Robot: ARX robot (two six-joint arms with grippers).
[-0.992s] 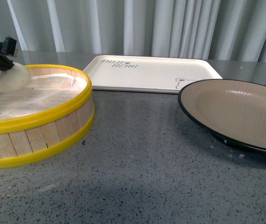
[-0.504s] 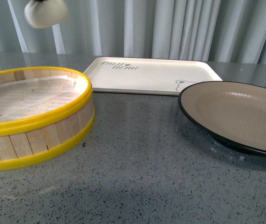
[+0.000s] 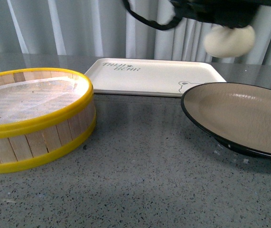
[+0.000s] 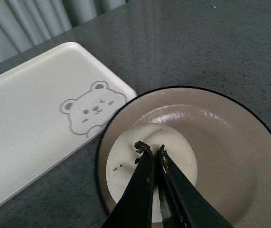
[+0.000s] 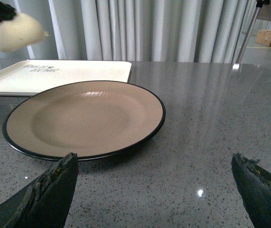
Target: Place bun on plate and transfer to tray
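Observation:
The white bun [image 3: 229, 40] hangs in the air above the far left part of the plate [image 3: 242, 116], held from above by my left gripper [image 4: 150, 148], which is shut on the bun [image 4: 126, 164]. In the left wrist view the bun sits over the plate's [image 4: 220, 142] beige inside, near its rim toward the tray [image 4: 31, 109]. The cream tray [image 3: 149, 76] with bear face lies behind, left of the plate. My right gripper [image 5: 156, 164] is open and low over the tabletop, short of the plate [image 5: 85, 116], with the bun [image 5: 16, 32] seen high beyond it.
A round wooden steamer basket with yellow rims [image 3: 35, 118] stands at the left, lined with paper. Grey speckled tabletop [image 3: 140, 180] spreads across the front. Pale curtains hang behind the table.
The bun has travelled from just above the steamer basket, up and rightward across the table, to above the plate. The left arm now reaches across the top of the front view.

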